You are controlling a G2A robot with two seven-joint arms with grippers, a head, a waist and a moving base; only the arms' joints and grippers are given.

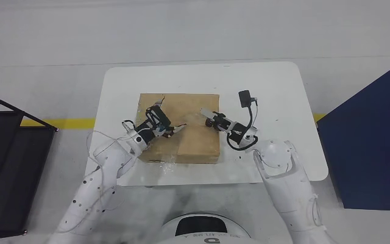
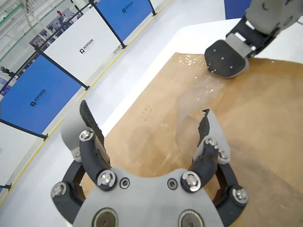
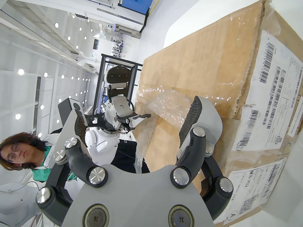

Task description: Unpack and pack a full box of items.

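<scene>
The cardboard box (image 1: 177,107) rests on the white worktop (image 1: 268,91). Over its top the left pincer (image 2: 144,119) and right pincer (image 3: 137,111) face each other, both spread wide, holding nothing, with loose clear tape (image 2: 196,93) between them

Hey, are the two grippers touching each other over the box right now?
Apart. The top view shows a stretch of the box between the left gripper and the right gripper.

We see two smooth white arms, the left arm (image 1: 100,180) and the right arm (image 1: 286,177). The left gripper (image 2: 144,114) and the right gripper (image 3: 137,109) have grey plates, black links, silver screws and ribbed black pads. A black cable (image 1: 230,144) loops at the right wrist.
</scene>
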